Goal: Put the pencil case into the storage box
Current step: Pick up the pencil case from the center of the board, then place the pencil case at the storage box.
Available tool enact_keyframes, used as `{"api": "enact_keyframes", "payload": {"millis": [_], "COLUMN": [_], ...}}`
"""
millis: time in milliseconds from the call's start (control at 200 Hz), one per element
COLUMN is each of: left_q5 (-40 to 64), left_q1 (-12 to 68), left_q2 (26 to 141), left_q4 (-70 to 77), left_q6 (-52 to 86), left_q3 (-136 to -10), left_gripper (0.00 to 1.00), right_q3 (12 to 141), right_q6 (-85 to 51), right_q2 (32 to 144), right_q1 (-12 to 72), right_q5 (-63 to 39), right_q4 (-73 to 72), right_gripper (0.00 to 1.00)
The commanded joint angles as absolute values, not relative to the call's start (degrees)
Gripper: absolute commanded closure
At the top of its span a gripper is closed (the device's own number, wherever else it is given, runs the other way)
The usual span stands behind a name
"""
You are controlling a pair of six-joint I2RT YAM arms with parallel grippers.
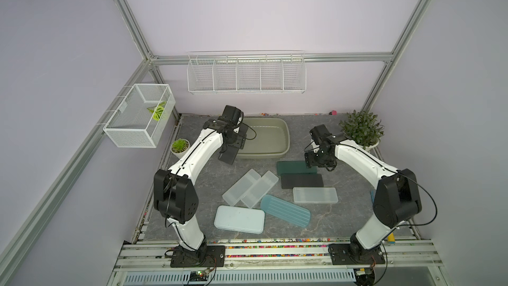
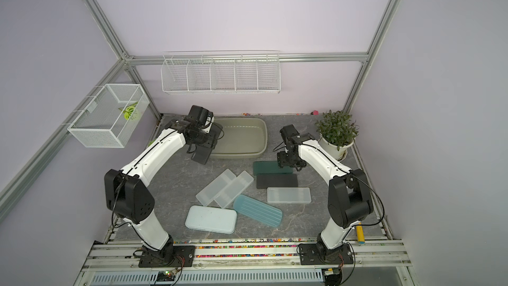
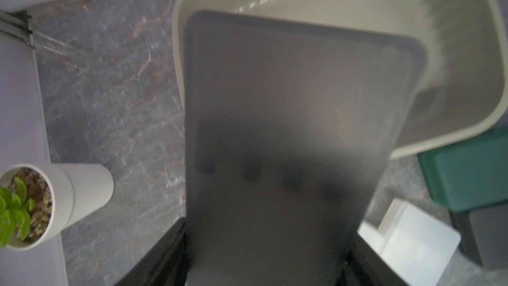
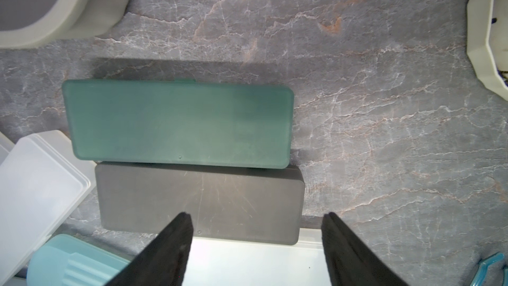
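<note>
Likely light, stiff, slick: L gripper [image 1: 235, 147] pinches pencil case [image 3: 299, 105] near its middle; R gripper [image 4: 257, 215] wide open, empty.

dark pencil case [image 3: 297, 122] blurred close to the lens, storage box [image 3: 343, 4] cropped by the frame edge

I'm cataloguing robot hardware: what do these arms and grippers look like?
The left arm and right arm have glossy white shells, blocky black joints and black base plates, with thin black cables looping alongside. The right gripper has flat black tapering fingers.
</note>
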State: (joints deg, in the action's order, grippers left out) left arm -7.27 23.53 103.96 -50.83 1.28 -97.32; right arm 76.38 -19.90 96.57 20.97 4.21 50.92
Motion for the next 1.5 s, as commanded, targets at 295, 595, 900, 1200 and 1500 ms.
{"api": "enact_keyframes", "payload": {"millis": [295, 595, 900, 1200, 1500], "left_q5": [-12.81, -15.89, -11.23, -9.14, -11.31], "left_q1": [23.65, 22.22, 18.35, 18.21, 18.27], "left_q2": [123.12, 133.59, 138.16, 141.64, 139.31], "left_q4": [-45.62, -49.47, -51.56, -53.57, -53.86], "left_q6": [10.50, 9.34, 10.76, 10.36, 8.02], "left_q3": [-115.15, -124.40, -126.07, -130.34, -130.45], "left_gripper": [0.43, 0.43, 0.40, 0.27, 0.13], "right_q3": [77.83, 78.75, 78.79, 77.87, 79.35], "right_q6": [-21.05, -21.09, -21.36, -22.59, -26.66], "right_q2": [96.81, 98.63, 99.75, 100.11, 100.02], "right_q1": [20.40, 20.04, 19.16, 16.69, 15.80], "right_q5": [3.52, 3.18, 2.18, -0.70, -5.44], "right_q4": [50.27, 50.27, 50.08, 49.83, 52.84], "right_gripper": [0.22, 0.22, 0.21, 0.20, 0.14]}}
